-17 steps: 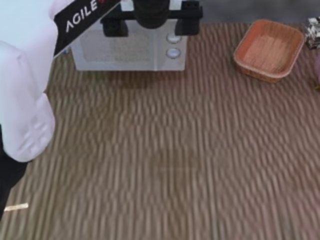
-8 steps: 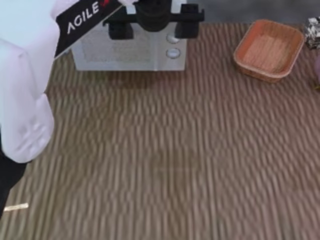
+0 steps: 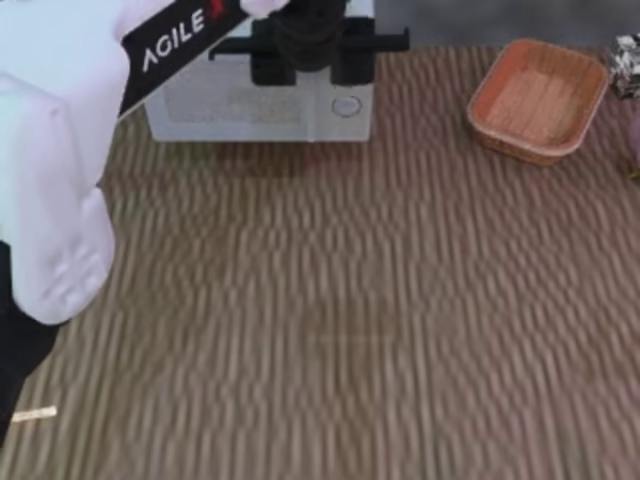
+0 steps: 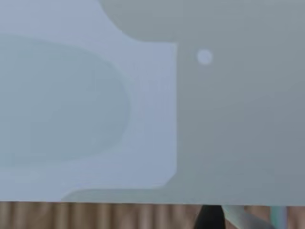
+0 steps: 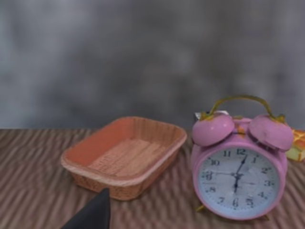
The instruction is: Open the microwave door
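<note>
While most of the wooden surface (image 3: 350, 320) nearest us lay bare in the top view, our work was at its far edge, left of centre, where the microwave (image 3: 260, 105) stood with its closed microwave door (image 3: 230, 105) facing us and one knob (image 3: 346, 105) showing to the right of it. Our left gripper (image 3: 310, 50) hung over the microwave's top front edge, its fingers (image 3: 265, 65) set apart. We judged that we were in the approach-and-grasp step, with nothing yet gripped; the next move would call for closing on the door's free edge and swinging it outward along its hinge arc without dragging the oven. The left wrist view showed mostly pale panels pressed close, a nearness the top view could not convey. The right wrist view alone showed a pink alarm clock (image 5: 240, 167) beside the orange basket (image 5: 125, 155). Our right gripper (image 5: 93, 214) sat parked outside the top view, and we could not tell the state of its fingers.
</note>
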